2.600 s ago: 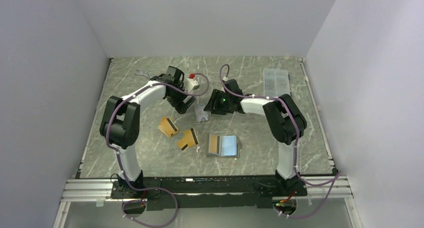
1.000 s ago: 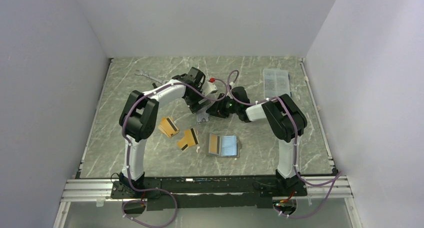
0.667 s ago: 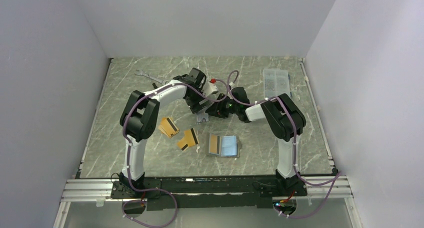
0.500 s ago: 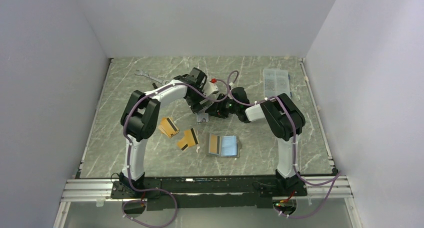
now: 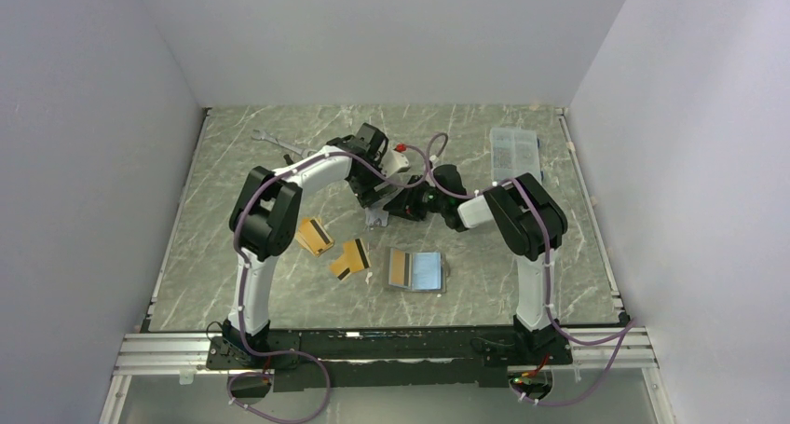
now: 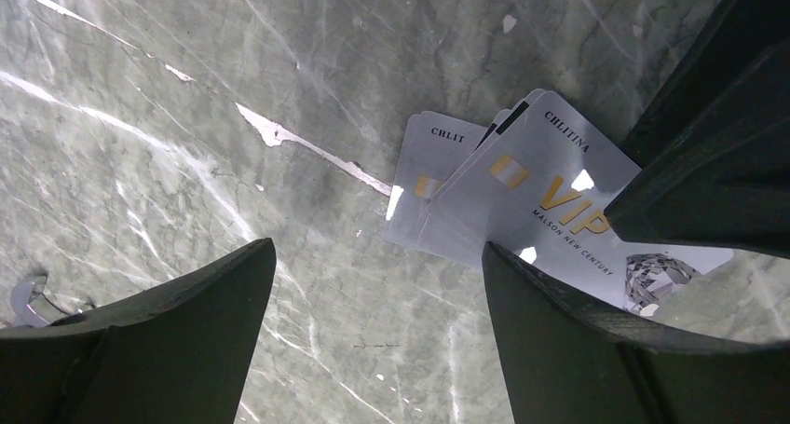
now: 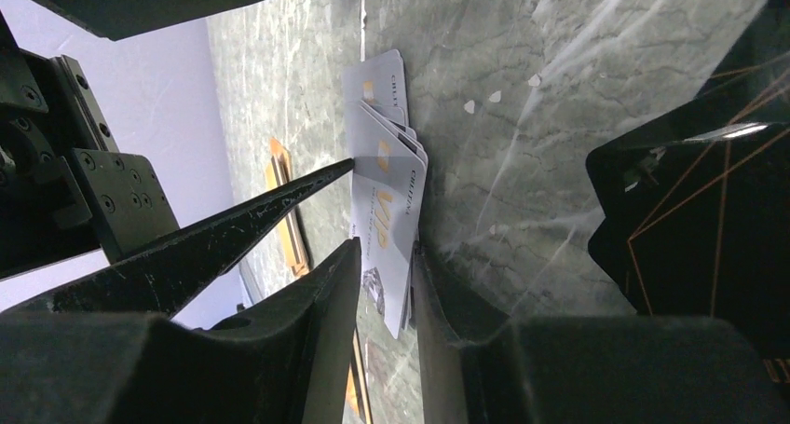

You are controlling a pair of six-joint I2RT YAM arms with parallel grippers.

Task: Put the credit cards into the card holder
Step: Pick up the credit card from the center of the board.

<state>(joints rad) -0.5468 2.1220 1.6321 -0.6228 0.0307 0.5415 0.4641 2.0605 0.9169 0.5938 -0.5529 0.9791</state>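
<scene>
Right tool (image 7: 384, 247) is part open at silver credit cards' end, long axis pointing straight out.

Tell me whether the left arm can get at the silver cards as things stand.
Probably yes, in part. The left gripper hangs open right over the silver cards, whose one end lies bare; the right gripper covers the other end but is still part open.

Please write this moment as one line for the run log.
right claw: part open at silver cards | left claw: open, close to them | card holder: lying open
</scene>
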